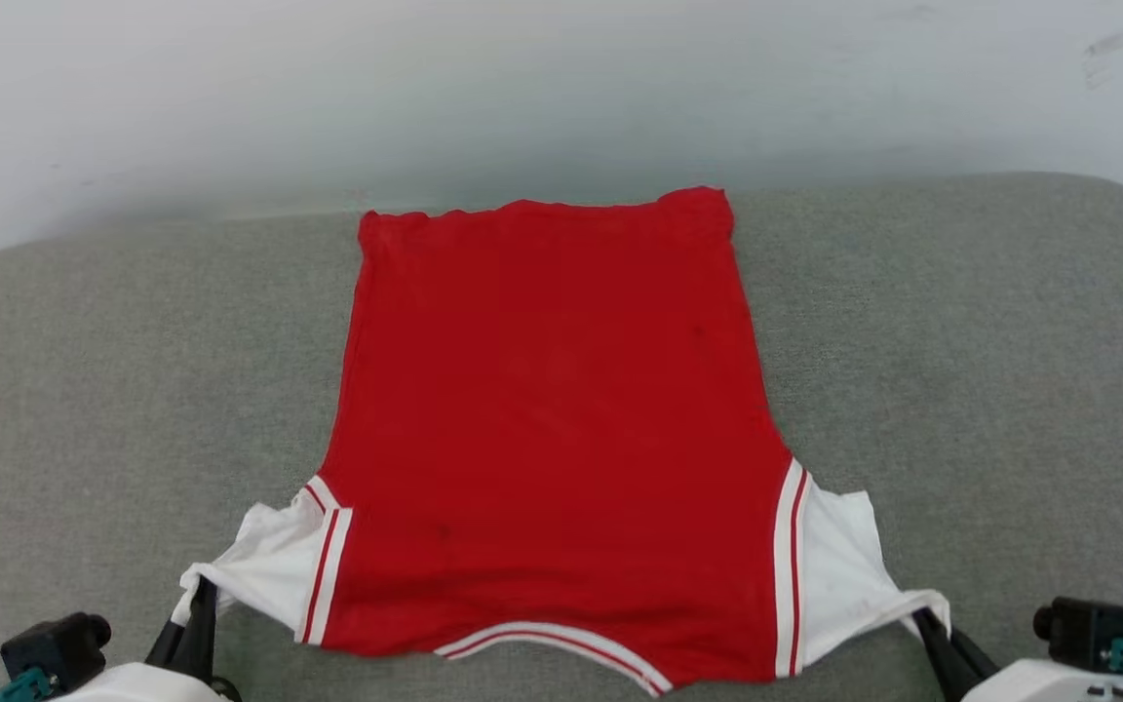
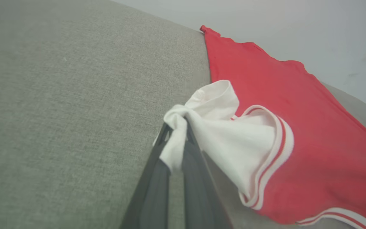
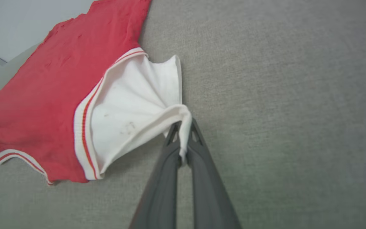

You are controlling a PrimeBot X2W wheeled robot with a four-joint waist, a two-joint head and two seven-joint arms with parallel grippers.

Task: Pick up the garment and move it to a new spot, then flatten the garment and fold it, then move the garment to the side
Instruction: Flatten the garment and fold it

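Observation:
The garment (image 1: pixel 552 429), a red jersey with white sleeves and red-and-white striped trim, lies spread flat with its plain side up, hem at the far end, collar nearest me. My left gripper (image 1: pixel 199 597) is shut on the tip of the left white sleeve (image 2: pixel 214 133), pulled out sideways. My right gripper (image 1: pixel 924 614) is shut on the tip of the right white sleeve (image 3: pixel 138 108), also drawn taut. In the left wrist view the left gripper (image 2: pixel 178 122) pinches bunched white cloth; in the right wrist view the right gripper (image 3: pixel 183 127) does the same. Letters and number are hidden underneath.
The jersey rests on a wide grey fabric surface (image 1: pixel 961 370) with rounded far corners. A pale wall (image 1: pixel 522 88) rises behind it. Bare grey fabric stretches to the left and right of the jersey.

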